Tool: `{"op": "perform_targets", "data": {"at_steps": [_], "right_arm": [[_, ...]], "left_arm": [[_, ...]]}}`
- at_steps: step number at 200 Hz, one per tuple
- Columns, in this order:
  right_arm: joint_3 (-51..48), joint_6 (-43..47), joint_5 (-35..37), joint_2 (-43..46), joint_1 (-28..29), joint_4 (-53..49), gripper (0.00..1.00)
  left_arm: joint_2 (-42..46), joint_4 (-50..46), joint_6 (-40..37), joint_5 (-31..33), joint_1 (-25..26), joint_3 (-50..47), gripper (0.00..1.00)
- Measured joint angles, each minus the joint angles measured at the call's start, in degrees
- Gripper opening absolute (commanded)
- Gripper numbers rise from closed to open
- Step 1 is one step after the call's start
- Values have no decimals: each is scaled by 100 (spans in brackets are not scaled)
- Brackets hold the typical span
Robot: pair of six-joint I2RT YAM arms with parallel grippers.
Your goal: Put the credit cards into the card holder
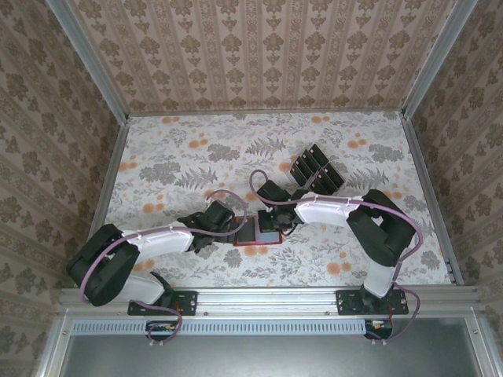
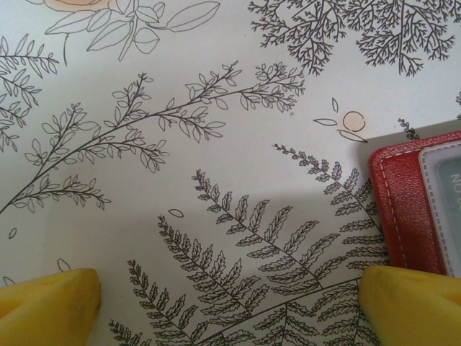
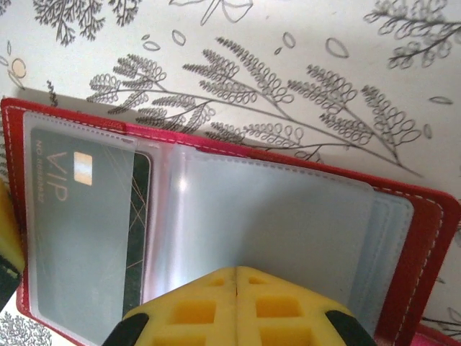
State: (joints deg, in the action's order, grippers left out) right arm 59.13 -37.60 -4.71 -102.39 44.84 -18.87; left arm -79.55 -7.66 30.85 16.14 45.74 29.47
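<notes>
While the right claw [image 3: 238, 306] stood closed over the open card holder [image 3: 288, 216] on the tabletop [image 1: 181, 157], the left claw [image 2: 229, 306] gaped empty just left of it; the loose credit cards [image 1: 317, 171] lay to the upper right, nearer the right arm [image 1: 330, 210].

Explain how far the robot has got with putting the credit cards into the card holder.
Done: the card holder lies open, one VIP card already in its end sleeve. In hand: the right gripper is shut over the middle sleeve, no card visible between its fingers; the left gripper is open beside the holder. Left: the black cards lying beyond the holder.
</notes>
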Motion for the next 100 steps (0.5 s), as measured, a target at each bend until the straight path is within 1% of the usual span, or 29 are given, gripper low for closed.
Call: {"op": "perform_targets", "data": {"at_steps": [43,100], "right_arm": [[-55,83,59,109,-87,-105,8],[-79,52,42,494,-24,-151,8]], "left_arm": [[0,2,0,0,0,0,100],[-20,13,0,7,0,11,100]]}}
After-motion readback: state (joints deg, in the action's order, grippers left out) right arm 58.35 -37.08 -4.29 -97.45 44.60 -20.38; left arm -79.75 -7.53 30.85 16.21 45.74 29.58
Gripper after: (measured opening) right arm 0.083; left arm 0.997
